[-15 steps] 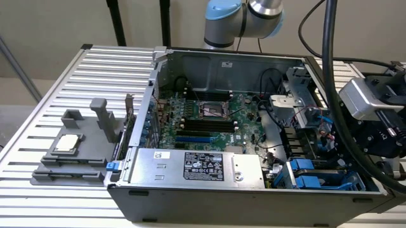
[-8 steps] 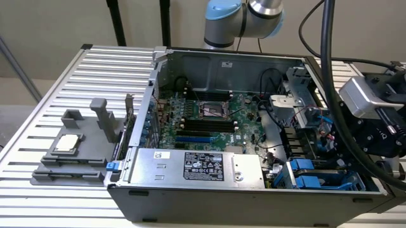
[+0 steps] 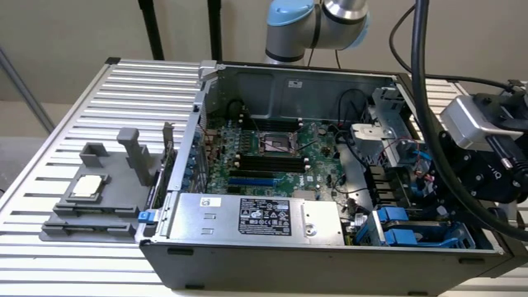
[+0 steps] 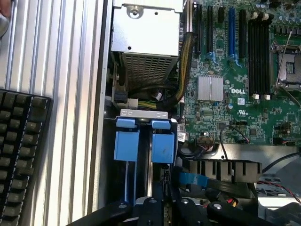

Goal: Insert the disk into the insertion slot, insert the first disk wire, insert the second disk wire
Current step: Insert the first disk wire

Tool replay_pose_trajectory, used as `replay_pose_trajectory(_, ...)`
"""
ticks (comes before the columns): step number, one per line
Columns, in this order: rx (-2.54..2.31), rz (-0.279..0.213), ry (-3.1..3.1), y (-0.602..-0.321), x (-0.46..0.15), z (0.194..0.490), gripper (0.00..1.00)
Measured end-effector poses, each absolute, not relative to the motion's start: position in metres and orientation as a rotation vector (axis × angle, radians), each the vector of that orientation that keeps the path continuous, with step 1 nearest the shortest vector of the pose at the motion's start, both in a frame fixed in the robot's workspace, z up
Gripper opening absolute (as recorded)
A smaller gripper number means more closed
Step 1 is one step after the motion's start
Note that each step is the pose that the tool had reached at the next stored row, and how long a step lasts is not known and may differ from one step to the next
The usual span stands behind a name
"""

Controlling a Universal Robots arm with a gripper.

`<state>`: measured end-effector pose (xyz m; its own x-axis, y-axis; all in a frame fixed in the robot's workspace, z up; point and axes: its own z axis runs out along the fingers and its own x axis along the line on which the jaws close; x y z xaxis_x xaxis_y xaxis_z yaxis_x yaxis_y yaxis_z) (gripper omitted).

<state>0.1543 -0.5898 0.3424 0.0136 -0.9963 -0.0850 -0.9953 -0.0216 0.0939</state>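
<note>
Your gripper (image 4: 165,203) is closed on something, hovering close over the insertion slot (image 3: 417,234), lower right of ext. view, prob. lined up w/ its open end. The disk (image 4: 162,149) looks seated inside.

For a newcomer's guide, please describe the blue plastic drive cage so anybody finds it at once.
Find the open grey metal computer case. Along its near wall lies the silver power-supply box with a black label; the blue plastic drive cage fills the corner beside it, toward the exterior view's right. It is the biggest bright blue part among grey metal.
</note>
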Motion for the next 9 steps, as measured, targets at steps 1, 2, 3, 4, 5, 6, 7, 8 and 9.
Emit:
replay_pose_trajectory(1, 2.228, -0.197, -2.193, -0.5893, 0.1547, 0.3424, 0.16)
replay_pose_trajectory(2, 2.225, -0.196, -2.194, -0.5887, 0.1552, 0.3425, 0.16)
replay_pose_trajectory(3, 2.223, -0.195, -2.195, -0.588, 0.1559, 0.3424, 0.16)
replay_pose_trajectory(4, 2.221, -0.194, -2.196, -0.5873, 0.1566, 0.3424, 0.16)
replay_pose_trajectory(5, 2.219, -0.194, -2.197, -0.5867, 0.1574, 0.3424, 0.16)
replay_pose_trajectory(6, 2.216, -0.193, -2.198, -0.5861, 0.1581, 0.3425, 0.16)
replay_pose_trajectory(7, 2.212, -0.193, -2.2, -0.5858, 0.1587, 0.3424, 0.16)
replay_pose_trajectory(8, 2.208, -0.193, -2.202, -0.5857, 0.1591, 0.3423, 0.16)
replay_pose_trajectory(9, 2.203, -0.191, -2.203, -0.5856, 0.1596, 0.3423, 0.16)
